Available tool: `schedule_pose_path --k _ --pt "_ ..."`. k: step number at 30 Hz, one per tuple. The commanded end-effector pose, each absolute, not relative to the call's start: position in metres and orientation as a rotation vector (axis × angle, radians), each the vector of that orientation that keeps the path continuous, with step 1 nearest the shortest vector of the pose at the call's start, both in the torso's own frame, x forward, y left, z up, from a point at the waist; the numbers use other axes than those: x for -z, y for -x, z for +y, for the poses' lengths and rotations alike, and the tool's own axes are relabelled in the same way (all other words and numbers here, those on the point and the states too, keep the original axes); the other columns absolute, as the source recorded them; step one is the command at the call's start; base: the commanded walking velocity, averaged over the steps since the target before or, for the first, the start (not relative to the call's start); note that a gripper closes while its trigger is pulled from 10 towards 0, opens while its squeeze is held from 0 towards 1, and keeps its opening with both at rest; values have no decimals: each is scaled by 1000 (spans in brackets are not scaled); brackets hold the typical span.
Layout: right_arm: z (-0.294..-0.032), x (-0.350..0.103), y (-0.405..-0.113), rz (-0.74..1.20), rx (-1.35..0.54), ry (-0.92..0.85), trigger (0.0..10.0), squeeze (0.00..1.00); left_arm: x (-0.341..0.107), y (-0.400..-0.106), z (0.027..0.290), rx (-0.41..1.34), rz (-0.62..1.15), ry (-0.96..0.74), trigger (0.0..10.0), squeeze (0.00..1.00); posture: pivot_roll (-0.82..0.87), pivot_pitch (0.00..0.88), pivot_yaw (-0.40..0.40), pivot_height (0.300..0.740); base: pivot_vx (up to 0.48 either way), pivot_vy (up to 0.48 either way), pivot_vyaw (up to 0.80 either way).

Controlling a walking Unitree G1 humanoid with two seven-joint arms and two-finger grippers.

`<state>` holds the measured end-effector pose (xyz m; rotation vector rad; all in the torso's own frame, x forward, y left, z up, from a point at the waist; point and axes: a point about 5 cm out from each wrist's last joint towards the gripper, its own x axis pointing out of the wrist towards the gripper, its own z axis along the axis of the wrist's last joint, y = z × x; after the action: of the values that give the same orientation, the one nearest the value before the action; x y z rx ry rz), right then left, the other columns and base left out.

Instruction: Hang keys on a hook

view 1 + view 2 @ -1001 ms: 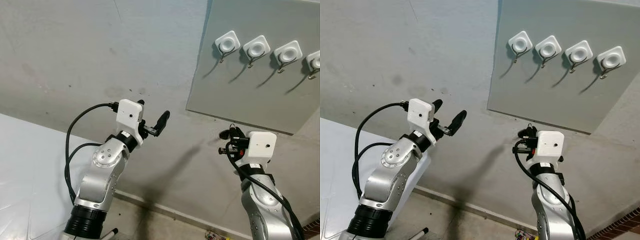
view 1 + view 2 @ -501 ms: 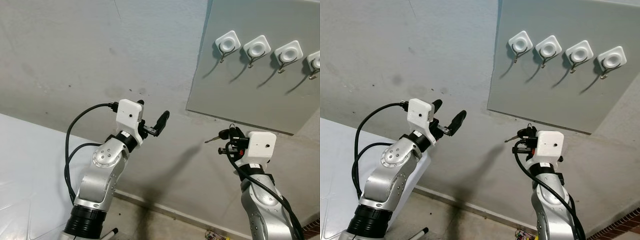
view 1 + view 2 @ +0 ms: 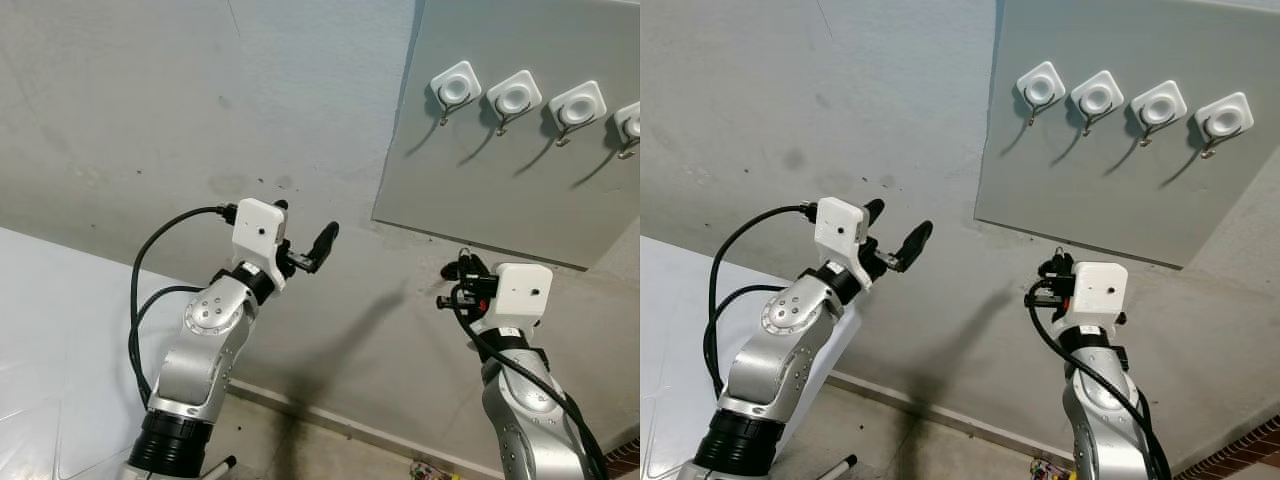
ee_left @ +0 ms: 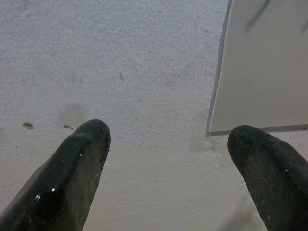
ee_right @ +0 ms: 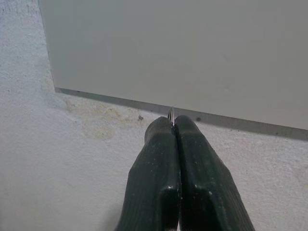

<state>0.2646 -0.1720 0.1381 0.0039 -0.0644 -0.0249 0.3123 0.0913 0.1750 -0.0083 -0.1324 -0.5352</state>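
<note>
Four hooks (image 3: pixel 1094 100): white, in a row high on grey panel (image 3: pixel 1120 190), all bare.
R gripper (image 5: pixel 172 124): fingers pinched tight together, sliver of metal ring (image 5: pixel 170 114) poking out at tips; raised below panel's lower edge, near wall (image 3: pixel 150 120).
Keys (image 3: pixel 458 270): dark bunch at R gripper, well below hooks.
L gripper (image 4: pixel 163 139): fingers spread wide, holding nothing, aimed at wall left of panel.
</note>
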Motion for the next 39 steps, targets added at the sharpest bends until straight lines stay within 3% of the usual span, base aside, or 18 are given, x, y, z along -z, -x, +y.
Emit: schedule_pose_path --k 1,26,39 --pt "-174 -143 -263 -86 33 -2 10000 0 -183 -313 91 535 -151 13 10000 0 30 0 -28 740 0 0 0" --pt "-162 -168 -279 -176 -41 0 10000 0 -199 -316 78 614 -194 -9 10000 0 -6 0 -14 740 0 0 0" --pt "-143 -214 -279 -355 -198 -31 10000 0 -227 -309 66 683 -282 0 10000 0 -2 0 -19 740 0 0 0"
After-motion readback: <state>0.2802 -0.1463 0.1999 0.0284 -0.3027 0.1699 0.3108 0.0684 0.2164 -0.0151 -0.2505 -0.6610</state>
